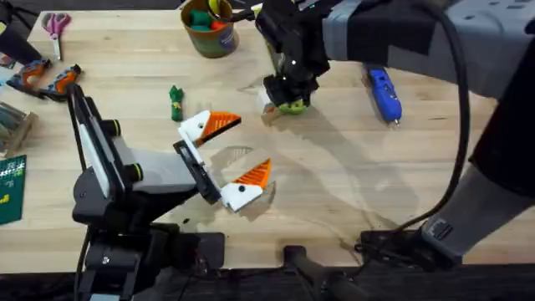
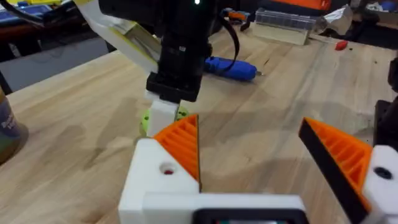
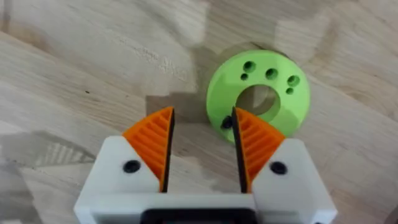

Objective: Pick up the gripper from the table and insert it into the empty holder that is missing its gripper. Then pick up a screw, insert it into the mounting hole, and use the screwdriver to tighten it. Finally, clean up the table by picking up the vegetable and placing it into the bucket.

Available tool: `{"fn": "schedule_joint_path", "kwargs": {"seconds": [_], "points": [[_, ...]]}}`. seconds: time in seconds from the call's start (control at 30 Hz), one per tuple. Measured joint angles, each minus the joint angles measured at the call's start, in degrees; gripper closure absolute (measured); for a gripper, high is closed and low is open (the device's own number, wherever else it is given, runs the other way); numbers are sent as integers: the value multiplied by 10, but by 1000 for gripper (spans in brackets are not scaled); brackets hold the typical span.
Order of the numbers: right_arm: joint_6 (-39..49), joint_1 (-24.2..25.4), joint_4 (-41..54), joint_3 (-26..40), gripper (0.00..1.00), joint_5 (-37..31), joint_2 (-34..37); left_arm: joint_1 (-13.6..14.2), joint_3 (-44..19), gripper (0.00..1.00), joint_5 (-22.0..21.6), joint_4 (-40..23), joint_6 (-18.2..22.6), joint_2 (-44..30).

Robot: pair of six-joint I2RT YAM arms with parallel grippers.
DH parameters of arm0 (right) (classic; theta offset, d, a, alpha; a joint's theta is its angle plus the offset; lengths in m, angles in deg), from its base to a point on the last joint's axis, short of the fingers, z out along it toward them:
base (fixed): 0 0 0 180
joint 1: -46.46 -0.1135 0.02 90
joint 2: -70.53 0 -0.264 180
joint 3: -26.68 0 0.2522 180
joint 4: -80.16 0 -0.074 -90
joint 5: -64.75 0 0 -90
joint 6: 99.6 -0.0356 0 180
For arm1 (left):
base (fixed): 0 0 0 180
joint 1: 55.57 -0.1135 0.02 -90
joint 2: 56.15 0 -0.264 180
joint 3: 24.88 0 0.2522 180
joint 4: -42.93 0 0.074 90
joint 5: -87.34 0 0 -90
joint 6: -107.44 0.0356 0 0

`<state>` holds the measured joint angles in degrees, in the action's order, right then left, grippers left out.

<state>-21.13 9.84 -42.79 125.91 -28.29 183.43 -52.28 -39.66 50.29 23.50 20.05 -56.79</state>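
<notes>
I see the right gripper (image 3: 200, 146) pointing down at the counter (image 1: 334, 176), its orange fingers (image 3: 152, 140) a little apart with the edge of the lime-green disc (image 3: 258, 93) (the round one with holes) showing between them; one finger is over its rim. The left gripper (image 1: 227, 152) rests low near the middle of the counter, its fingers (image 2: 181, 144) wide apart and holding nothing. The screwdriver (image 1: 384, 93) lies on the counter just on the near side of the right arm. The vegetable (image 1: 175, 103) lies near the left gripper, and the bucket (image 1: 209, 29) stands at the far edge with coloured pieces inside.
</notes>
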Motion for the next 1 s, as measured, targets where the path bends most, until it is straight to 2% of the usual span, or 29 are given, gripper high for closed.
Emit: {"fn": "schedule_joint_path", "kwargs": {"seconds": [0.5, 0.6, 0.77, 0.9, 1.0], "points": [[0, 0, 9, 0, 519, -10, 0, 0, 0, 15, 0, 0, 0, 0], [0, 0, 11, 0, 631, -19, 0, 0, 0, 16, 0, 0, 0, 0], [0, 0, 12, 0, 649, -23, 0, 0, 0, 16, 0, 0, 0, 0], [0, 2, 13, 0, 797, -32, 0, 0, 0, 16, 0, 0, 0, 0], [0, 3, 14, 0, 848, -36, 0, 0, 0, 15, 0, 0, 0, 0]]}}
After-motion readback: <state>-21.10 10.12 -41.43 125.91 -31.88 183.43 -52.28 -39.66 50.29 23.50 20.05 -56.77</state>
